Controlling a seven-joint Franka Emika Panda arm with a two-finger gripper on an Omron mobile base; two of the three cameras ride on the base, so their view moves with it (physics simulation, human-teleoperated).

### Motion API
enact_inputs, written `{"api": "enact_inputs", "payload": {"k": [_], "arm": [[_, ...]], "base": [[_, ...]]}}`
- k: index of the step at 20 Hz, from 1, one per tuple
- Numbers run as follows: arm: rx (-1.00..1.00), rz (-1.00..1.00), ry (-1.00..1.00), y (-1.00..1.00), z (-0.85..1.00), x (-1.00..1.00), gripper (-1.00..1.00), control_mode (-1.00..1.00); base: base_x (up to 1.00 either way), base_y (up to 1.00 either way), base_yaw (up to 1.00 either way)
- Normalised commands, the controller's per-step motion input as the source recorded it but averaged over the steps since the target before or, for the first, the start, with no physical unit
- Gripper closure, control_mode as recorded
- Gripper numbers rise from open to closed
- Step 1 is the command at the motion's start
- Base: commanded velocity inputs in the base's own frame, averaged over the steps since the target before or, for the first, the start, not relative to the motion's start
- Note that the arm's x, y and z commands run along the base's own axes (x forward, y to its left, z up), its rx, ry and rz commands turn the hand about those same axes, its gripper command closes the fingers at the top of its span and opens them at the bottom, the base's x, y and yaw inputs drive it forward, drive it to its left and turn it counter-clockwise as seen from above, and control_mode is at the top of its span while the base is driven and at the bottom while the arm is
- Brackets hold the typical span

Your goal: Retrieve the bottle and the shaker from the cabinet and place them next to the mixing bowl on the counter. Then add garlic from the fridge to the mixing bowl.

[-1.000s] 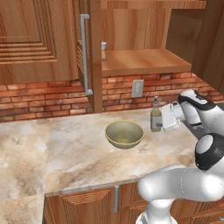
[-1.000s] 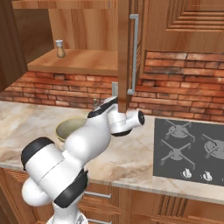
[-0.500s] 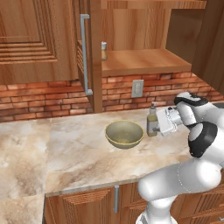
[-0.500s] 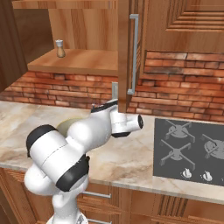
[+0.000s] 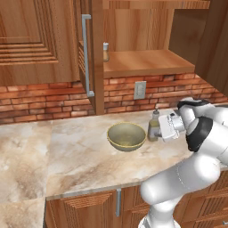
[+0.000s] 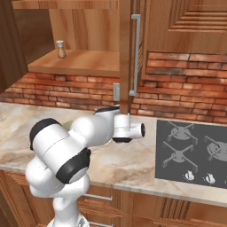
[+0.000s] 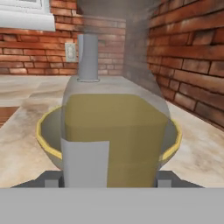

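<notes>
My gripper [image 5: 159, 129] is shut on the bottle [image 5: 154, 126], olive-yellow with a grey cap, held upright just right of the mixing bowl [image 5: 127, 136] and low over the counter [image 5: 80, 156]. In the hand view the bottle [image 7: 113, 131] stands between my fingertips [image 7: 50, 179], with the bowl's yellow rim [image 7: 43, 131] close behind it. The shaker [image 5: 106, 52] stands on the open cabinet's shelf [image 5: 147, 62], at its left end; from the right base view the shaker [image 6: 60, 49] sits far left on that shelf. I cannot tell whether the bottle's base touches the counter.
An open cabinet door with a silver bar handle [image 5: 85, 53] hangs above and left of the bowl. A wall outlet [image 5: 140, 90] sits on the brick backsplash behind. A dark stove top [image 6: 190, 150] lies to the right on the counter.
The gripper has carried the bottle left and slightly down, from farther right of the bowl to right beside it. The bowl and the shaker have not moved.
</notes>
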Motion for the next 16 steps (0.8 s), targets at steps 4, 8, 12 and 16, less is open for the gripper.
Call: {"api": "enact_inputs", "payload": {"k": [4,8,12,16], "arm": [[0.06,0.00,0.00,-0.01,-0.13,0.00,1.00,-1.00],[0.02,0.00,0.00,0.00,-0.24,0.00,1.00,-1.00],[0.00,0.00,0.00,0.00,-0.36,0.00,1.00,-1.00],[0.00,0.00,0.00,0.00,-0.28,0.00,1.00,-1.00]], "base": [[0.00,0.00,0.00],[0.00,0.00,0.00],[0.00,0.00,0.00],[0.00,0.00,0.00]]}}
